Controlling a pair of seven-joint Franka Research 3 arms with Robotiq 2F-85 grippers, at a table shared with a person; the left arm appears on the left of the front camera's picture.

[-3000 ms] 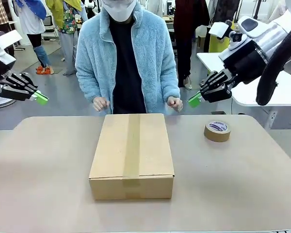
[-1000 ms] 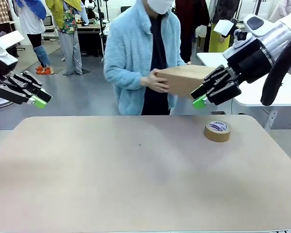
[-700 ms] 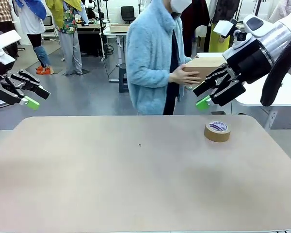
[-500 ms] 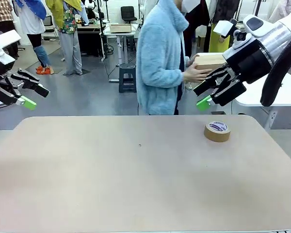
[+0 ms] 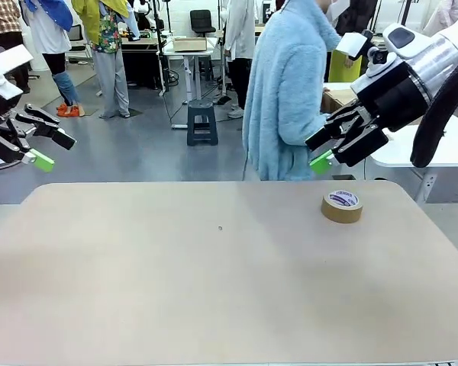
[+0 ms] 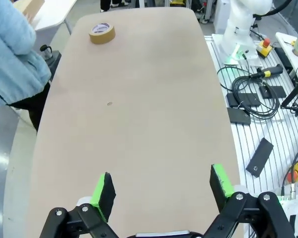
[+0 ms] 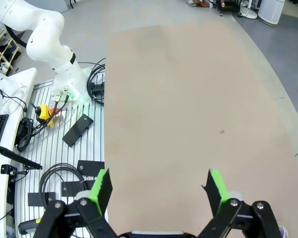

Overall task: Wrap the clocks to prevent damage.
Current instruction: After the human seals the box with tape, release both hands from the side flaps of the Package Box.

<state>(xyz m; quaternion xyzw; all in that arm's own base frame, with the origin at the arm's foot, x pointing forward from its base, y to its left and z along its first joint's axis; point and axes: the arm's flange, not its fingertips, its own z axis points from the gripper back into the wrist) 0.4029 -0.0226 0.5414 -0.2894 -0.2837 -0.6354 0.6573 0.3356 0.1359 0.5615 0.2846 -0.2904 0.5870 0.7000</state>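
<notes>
Patience suits this step: left gripper [image 5: 44,145] and right gripper [image 5: 337,146] hang spread and empty above the table [image 5: 214,290], the right one near brown tape roll [image 5: 342,206], clocks unseen.

A roll of brown tape [image 5: 342,206] lies flat near the far right of the beige surface [image 5: 214,290]. Behind, a black step stool [image 5: 202,126] stands on the grey floor [image 5: 130,156].
</notes>
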